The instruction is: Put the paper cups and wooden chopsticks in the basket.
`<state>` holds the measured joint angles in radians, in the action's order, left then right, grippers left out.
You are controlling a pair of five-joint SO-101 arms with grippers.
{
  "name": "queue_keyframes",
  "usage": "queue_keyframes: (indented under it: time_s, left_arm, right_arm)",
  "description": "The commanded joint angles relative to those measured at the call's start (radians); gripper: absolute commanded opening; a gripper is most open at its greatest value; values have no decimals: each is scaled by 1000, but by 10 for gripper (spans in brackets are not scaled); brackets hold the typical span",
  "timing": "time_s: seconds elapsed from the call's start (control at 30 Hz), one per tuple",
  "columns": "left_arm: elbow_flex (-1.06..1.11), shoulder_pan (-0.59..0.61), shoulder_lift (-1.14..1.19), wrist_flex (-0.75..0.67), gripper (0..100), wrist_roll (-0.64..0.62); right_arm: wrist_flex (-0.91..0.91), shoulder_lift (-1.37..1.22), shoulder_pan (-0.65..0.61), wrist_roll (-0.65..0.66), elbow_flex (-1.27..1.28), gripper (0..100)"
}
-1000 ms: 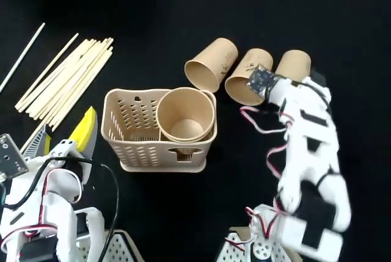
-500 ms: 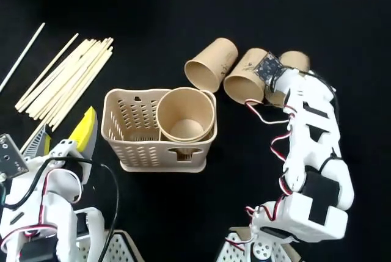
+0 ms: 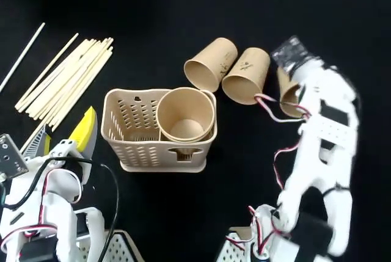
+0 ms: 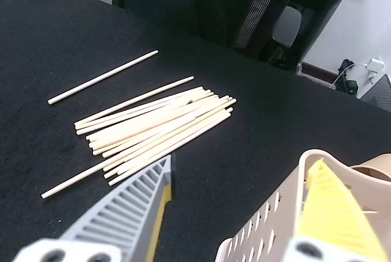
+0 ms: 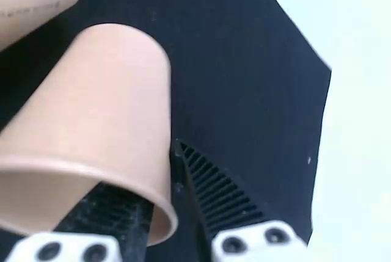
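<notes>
Your right gripper [image 5: 160, 179] is clamped on the held paper cup [image 5: 104, 115] at its rim. One finger [image 5: 214, 192] presses the outside of the wall and the other disappears behind the rim. The cup sits toward the right edge of the black tabletop [image 3: 153, 24], in the far half, with the arm over part of it. Whether it rests on the surface or is lifted cannot be told.

Just to its left, two more paper cups lie on their sides with their mouths toward the near edge. The middle cup [image 3: 247, 76] is close beside the leftmost lying cup [image 3: 211, 63], and both are just beyond the basket's far right corner.

The beige basket [image 3: 131, 131] stands near the middle of the tabletop. A fourth cup [image 3: 185, 115] stands upright, mouth up, in its right compartment.

Your left gripper [image 4: 241, 167] sits near the near-left corner with its grey and yellow fingers spread wide and nothing between them, the yellow one just beside the basket's left wall.

The bundle of wooden chopsticks [image 3: 67, 79] lies loose toward the far-left corner, angled away from the basket. A single stick [image 3: 21, 57] lies apart from it, nearer the left edge.
</notes>
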<state>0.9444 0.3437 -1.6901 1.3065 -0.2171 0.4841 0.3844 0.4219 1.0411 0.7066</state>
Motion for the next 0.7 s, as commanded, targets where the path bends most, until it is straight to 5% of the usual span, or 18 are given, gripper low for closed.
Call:
queue_keyframes:
  time_s: [0.0,0.33,0.53,0.67]
  left_arm:
    - [2,-7,8,-18,339,0]
    - [2,-7,8,-18,339,0]
    - [2,-7,8,-18,339,0]
    - [2,-7,8,-17,339,0]
  right_arm:
    - [305,124,20,-89,-199,12]
    - [982,205,-43,-269,-739,12]
    - [1261,208,-276,-361,-1033,12]
    - [1283,211,-428,-463,-1127,12]
